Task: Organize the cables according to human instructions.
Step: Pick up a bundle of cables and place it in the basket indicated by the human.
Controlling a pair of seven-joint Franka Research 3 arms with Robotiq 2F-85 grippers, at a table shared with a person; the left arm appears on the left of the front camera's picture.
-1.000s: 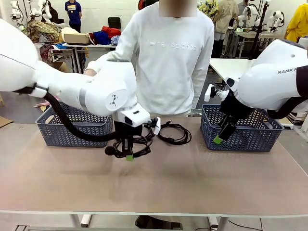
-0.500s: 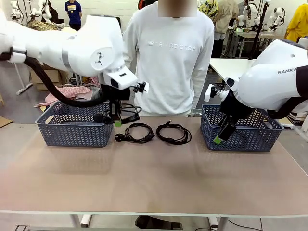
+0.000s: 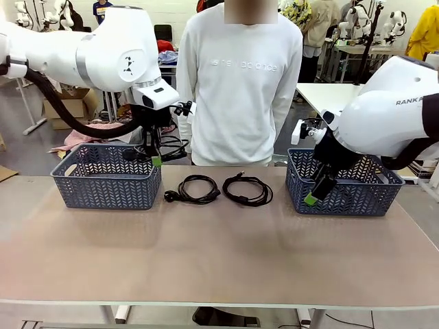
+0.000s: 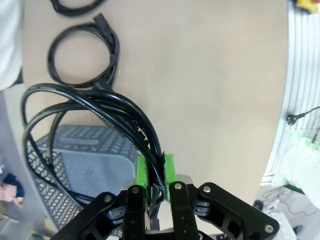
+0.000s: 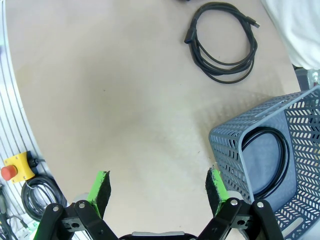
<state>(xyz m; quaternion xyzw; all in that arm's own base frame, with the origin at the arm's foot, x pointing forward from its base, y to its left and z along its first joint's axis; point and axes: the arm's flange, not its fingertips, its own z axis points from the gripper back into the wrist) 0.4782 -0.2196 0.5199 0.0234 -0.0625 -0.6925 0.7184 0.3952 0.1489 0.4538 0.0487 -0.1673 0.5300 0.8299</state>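
Hanging above left basket (image 3: 103,184) at ten o'clock, left jaws clamped on coiled cable (image 4: 125,116), right jaws wide beside right basket (image 3: 357,195) containing one coil (image 5: 286,160), two coils (image 4: 111,55) at counter's (image 3: 219,260) twelve o'clock.

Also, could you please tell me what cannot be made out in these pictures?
The left basket, its floor: front view, hidden by its near wall; left wrist view, partly behind the held cable.
The coiled cable inside the right basket: right wrist view, partly behind the basket's wall.
The far table cable: left wrist view, cut off by the top edge.
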